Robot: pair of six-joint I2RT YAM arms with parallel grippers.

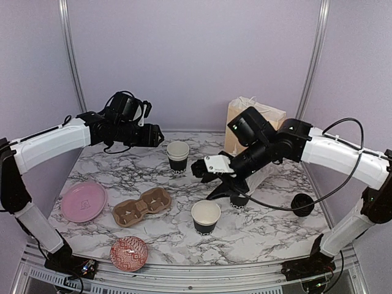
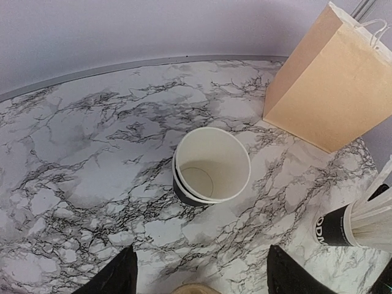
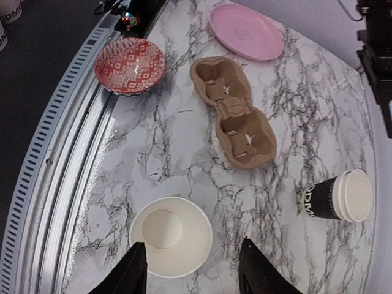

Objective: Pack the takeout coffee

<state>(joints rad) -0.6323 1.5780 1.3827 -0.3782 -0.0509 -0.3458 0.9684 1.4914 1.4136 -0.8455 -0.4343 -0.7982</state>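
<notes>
Takeout coffee cup [image 1: 206, 218]: round, black paper

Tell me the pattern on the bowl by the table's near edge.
The bowl has a red-and-white geometric diamond pattern, clearest in the right wrist view.

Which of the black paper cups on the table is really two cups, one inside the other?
The back cup, near the paper bag: two white rims show, one inside the other. The front cup has one rim; the third cup holds straws.
</notes>
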